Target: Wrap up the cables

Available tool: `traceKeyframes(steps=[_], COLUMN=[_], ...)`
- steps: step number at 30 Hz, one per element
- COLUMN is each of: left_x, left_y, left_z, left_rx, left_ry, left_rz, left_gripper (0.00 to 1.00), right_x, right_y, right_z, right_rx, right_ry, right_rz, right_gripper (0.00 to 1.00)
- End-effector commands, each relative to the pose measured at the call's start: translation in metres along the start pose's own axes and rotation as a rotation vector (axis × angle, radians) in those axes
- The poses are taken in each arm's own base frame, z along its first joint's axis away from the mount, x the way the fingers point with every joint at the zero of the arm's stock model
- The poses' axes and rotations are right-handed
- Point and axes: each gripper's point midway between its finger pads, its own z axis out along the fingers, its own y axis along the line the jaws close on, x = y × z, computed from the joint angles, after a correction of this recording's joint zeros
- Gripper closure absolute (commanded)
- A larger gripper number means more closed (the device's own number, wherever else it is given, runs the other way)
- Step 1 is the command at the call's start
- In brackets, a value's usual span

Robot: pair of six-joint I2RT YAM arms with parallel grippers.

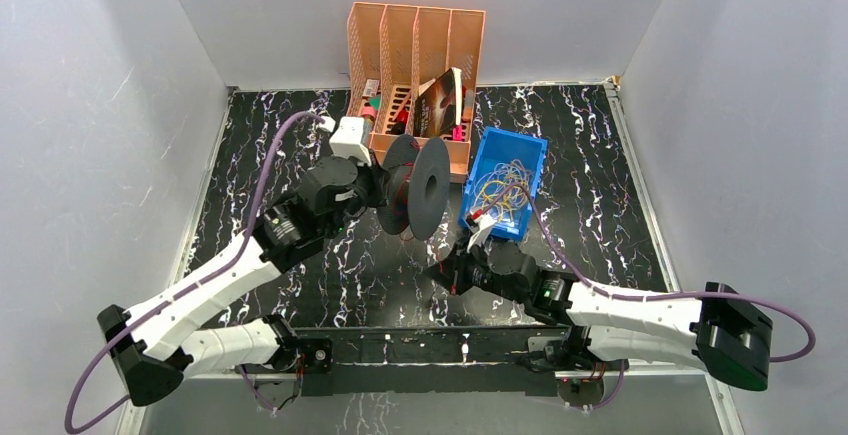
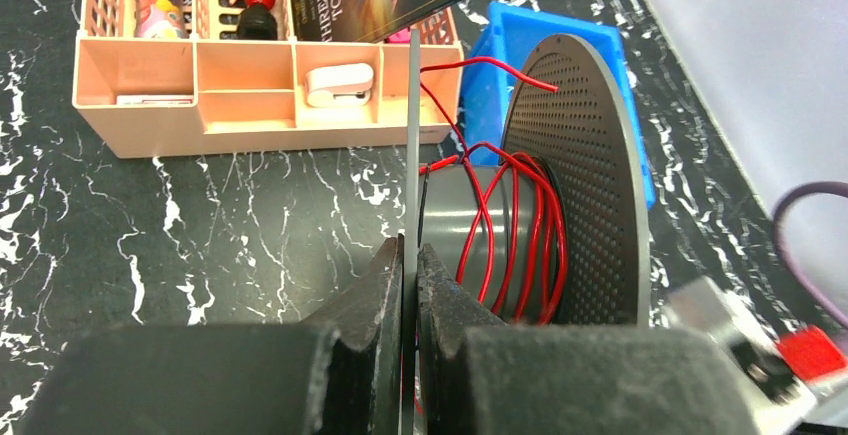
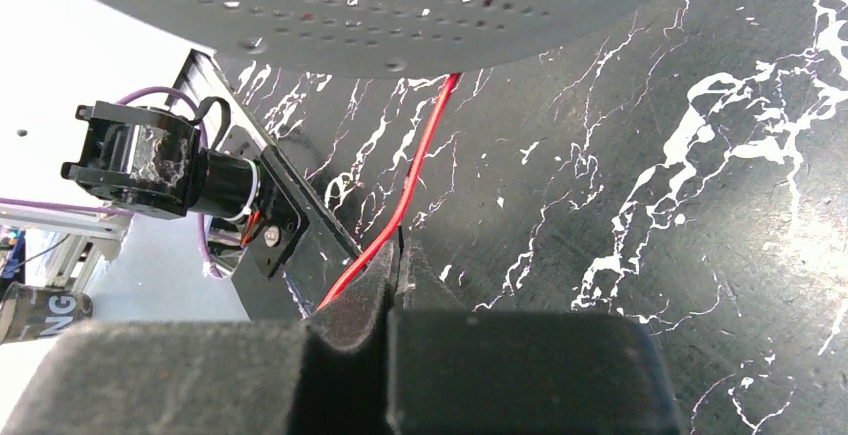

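Observation:
A dark grey spool (image 1: 415,187) is held off the table by my left gripper (image 1: 383,190). In the left wrist view that gripper (image 2: 411,250) is shut on the thin edge of the near disc (image 2: 413,135). Red cable (image 2: 520,245) is looped several times round the hub, with one free end sticking up. My right gripper (image 1: 440,273) sits low in front of the spool. In the right wrist view it (image 3: 397,250) is shut, and a taut red cable (image 3: 425,150) runs from the spool's disc (image 3: 400,5) down to its fingertips. More thin cables (image 1: 505,187) lie tangled in the blue bin.
The blue bin (image 1: 537,170) stands right of the spool and shows in the left wrist view (image 2: 500,45). A peach desk organiser (image 1: 415,45) with a book and small items stands at the back, and also shows in the left wrist view (image 2: 200,85). Grey walls enclose the marbled black table.

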Motion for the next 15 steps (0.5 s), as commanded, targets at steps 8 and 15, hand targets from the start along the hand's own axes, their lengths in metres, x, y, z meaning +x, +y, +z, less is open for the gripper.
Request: traceKeyframes(steps=[8, 15], left_x=[0.001, 0.041], left_y=[0.007, 0.016], left_z=[0.034, 0.047], left_rx=[-0.103, -0.137], left_ry=[-0.030, 0.096], left_rz=[0.076, 0.140], left_gripper=[1.00, 1.00], right_x=[-0.034, -0.038], right_y=[0.047, 0.061], right_z=[0.012, 0.026], right_rx=[0.004, 0.032], right_ry=[-0.084, -0.049], right_rz=[-0.092, -0.138], right_gripper=[1.00, 1.00])
